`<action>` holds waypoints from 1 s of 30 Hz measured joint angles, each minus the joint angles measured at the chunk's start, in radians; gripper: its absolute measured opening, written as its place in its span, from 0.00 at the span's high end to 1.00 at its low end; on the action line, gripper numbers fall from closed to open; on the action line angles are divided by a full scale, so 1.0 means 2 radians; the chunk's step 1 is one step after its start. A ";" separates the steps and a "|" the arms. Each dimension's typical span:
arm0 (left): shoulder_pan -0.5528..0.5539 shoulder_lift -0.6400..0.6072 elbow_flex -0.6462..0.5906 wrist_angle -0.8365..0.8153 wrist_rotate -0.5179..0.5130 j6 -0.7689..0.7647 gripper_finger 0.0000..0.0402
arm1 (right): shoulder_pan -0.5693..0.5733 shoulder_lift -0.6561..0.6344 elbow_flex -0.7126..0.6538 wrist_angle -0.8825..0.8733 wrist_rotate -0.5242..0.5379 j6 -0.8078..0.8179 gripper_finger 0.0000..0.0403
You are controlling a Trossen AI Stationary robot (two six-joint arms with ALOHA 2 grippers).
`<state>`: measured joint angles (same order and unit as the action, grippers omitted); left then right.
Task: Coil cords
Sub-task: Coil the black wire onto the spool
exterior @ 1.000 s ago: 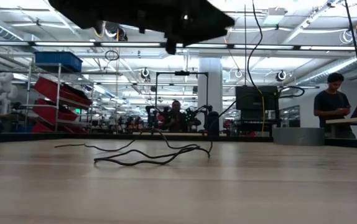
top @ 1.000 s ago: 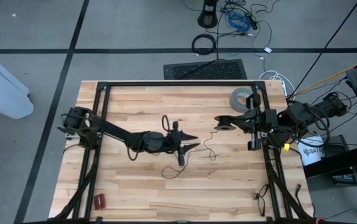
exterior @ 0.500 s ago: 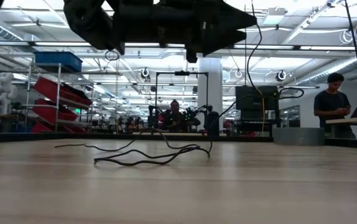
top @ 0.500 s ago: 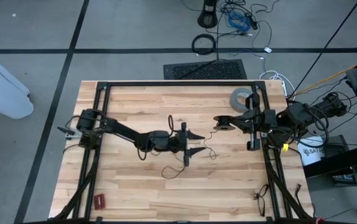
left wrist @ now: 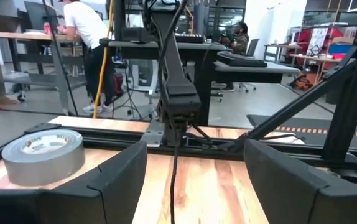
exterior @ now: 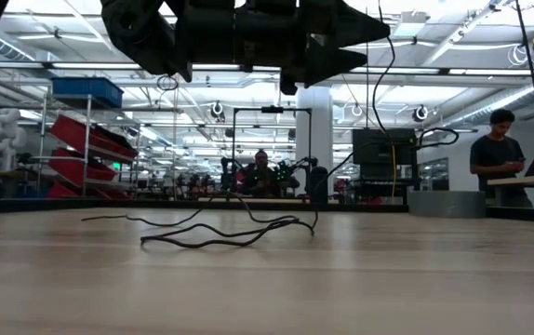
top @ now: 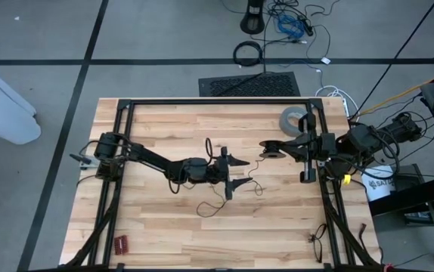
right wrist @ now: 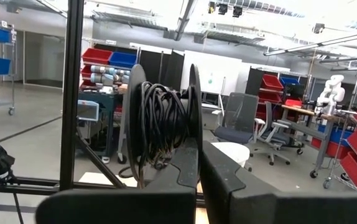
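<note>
Left gripper (top: 237, 173) slid right since a second ago, jaws wide and empty above the cord (top: 224, 202) mid-table. Right gripper (top: 276, 147), closed, pinches the spool (right wrist: 160, 124). I'd drop straight onto one strand.

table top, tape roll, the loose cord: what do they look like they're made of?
Table top: wood, likely butcher-block, going by the pale glued strips and visible grain; matte finish.
Tape roll: looks like grey duct tape, slightly shiny, with printing on its inner core.
Cord: very thin black wire, probably plastic-jacketed; it lies in limp loops on the table. Its core cannot be seen.
</note>
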<state>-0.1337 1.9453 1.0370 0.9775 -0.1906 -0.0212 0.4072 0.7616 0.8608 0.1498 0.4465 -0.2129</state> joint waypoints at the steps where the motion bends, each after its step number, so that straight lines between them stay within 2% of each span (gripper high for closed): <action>1: 0.000 0.000 0.000 0.000 0.000 0.000 0.31 | 0.000 0.000 0.000 0.001 0.000 0.000 1.00; 9: 0.009 0.010 0.001 0.001 0.000 -0.005 0.31 | 0.000 0.000 0.000 0.002 0.000 0.000 1.00; 20: 0.011 0.049 0.041 0.000 0.013 -0.013 0.31 | 0.000 0.001 0.000 0.002 0.000 0.004 1.00; 30: 0.011 0.061 0.049 0.003 0.017 -0.010 0.44 | 0.000 0.001 0.000 0.002 0.000 0.004 1.00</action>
<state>-0.1127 2.0682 1.1351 0.9826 -0.1566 -0.0408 0.4068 0.7643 0.8608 0.1532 0.4458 -0.2054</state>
